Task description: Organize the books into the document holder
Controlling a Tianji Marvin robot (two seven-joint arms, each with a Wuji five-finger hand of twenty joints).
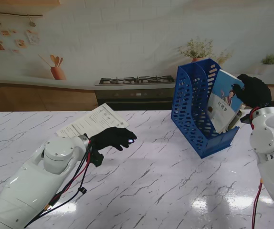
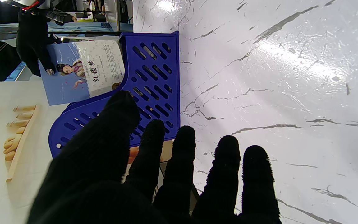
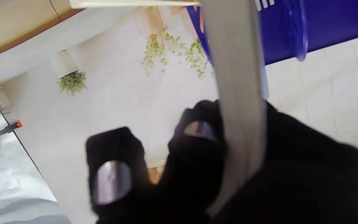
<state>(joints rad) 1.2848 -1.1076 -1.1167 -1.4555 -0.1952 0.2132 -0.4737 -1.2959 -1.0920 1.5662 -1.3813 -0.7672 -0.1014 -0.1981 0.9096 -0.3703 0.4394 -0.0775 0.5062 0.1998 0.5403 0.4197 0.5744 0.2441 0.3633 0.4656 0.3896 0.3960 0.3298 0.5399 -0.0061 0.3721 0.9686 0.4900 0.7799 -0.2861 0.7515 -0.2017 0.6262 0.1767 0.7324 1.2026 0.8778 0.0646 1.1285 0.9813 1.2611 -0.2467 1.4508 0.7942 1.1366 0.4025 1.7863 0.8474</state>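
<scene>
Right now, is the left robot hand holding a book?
No. The left robot hand hovers open over the table holding nothing, while the right robot hand grips the book.

Book (image 1: pixel 224 99) bottom hidden in holder (image 1: pixel 192 102)

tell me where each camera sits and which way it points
Stand view: above the shoulders, looking down at the marble table; both arms show, left hand open, right hand gripping the book in the blue holder.
Left wrist view: along the open left hand toward the blue holder and book.
Right wrist view: along the right hand, clamped on the book's edge.
All three share the holder and book.
</scene>
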